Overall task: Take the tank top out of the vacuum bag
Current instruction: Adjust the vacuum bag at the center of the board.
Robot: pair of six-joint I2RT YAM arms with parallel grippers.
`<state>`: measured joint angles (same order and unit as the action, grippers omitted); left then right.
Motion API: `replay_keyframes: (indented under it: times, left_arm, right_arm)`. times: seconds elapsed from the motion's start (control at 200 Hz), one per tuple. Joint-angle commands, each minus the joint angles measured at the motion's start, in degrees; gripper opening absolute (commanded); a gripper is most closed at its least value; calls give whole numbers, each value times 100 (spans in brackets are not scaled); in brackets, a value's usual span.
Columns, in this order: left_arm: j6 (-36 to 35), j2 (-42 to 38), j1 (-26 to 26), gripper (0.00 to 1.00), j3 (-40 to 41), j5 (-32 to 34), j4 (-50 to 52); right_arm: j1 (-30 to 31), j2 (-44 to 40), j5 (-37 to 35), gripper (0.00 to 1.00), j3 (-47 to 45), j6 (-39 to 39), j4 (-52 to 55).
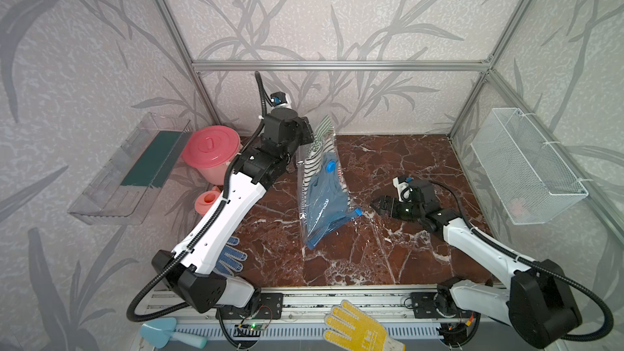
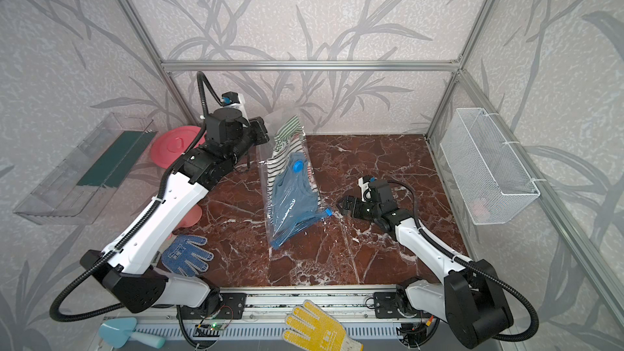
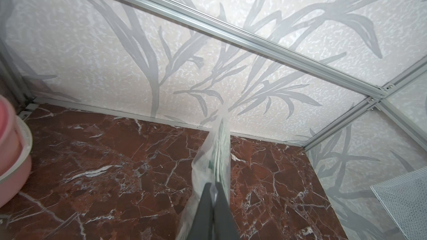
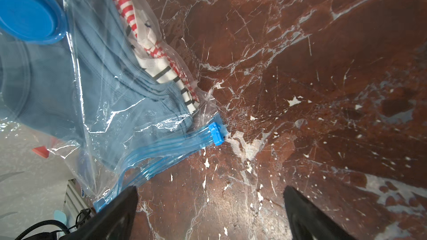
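A: Yellow glove (image 1: 358,329) lies on the front rail. Bag status?
B: vacuum bag (image 1: 320,217) hangs mid-table, zip strip (image 4: 161,148) end down on the marble table (image 1: 405,163). Blue tank top (image 1: 326,194) inside, next to striped cloth (image 1: 309,167).
A: Grippers?
B: left gripper (image 3: 213,188) fingers pressed together, pinching the bag's top corner. right gripper (image 4: 210,189) fingers spread wide, empty, just beside the zip slider (image 4: 216,133).

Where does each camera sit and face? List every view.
Top views: high in front, looking down at red marble tabletop; left arm and right arm show.
Left wrist: on raised arm, facing back wall; shut jaws pinch clear plastic vacuum bag.
Right wrist: low over table, facing bag's blue zip strip; open jaws show.
All share the bag.
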<state>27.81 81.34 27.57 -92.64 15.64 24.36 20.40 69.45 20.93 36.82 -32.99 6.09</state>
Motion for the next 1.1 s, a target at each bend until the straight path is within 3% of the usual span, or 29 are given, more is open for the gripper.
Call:
replay_keyframes:
  times: [0.0,0.345,0.5,0.76,0.795,0.85,0.92,0.96,1.02,1.095]
  left_arm:
    - [-18,294,-59,0,309,531,-249]
    - [-155,1038,-209,0,-215,972,-131]
    - [91,1318,-232,0,-763,1037,557]
    - [140,575,-212,0,162,1036,350]
    - [28,427,-202,8,372,845,160]
    - [-84,250,-181,40,564,692,2]
    - [-145,197,-148,66,548,686,187]
    - [-199,197,-123,86,554,699,304]
    - [-246,190,-84,97,630,695,418]
    - [-278,133,-28,99,811,731,498]
  right_arm:
    - [-19,217,195,97,211,-46,-100]
    - [-10,405,281,97,342,-119,-80]
    - [-1,325,267,97,306,-121,-39]
    - [-6,342,314,97,78,-159,-108]
    - [-1,378,348,97,57,-171,-108]
    - [1,426,367,97,4,-207,-121]
    - [-1,447,403,97,-105,-280,-203]
    - [-1,447,420,97,-170,-317,-256]
    - [8,438,428,97,-274,-473,-319]
    - [24,438,446,97,-416,-637,-474]
